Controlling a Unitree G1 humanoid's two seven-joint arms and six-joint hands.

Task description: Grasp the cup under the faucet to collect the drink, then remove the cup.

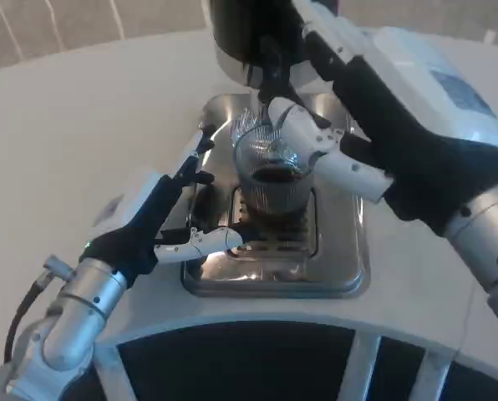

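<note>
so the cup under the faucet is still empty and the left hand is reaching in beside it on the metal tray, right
Not quite: the cup is not empty. The head view shows dark drink in its lower part. The rest holds: it stands under the faucet, and the left hand reaches in beside it on the metal tray.

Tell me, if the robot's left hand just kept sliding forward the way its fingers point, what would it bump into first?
Most likely the clear cup on the metal drip tray: the left hand points up and right toward it, fingers close by. Depth is unclear, so it might graze past.
</note>
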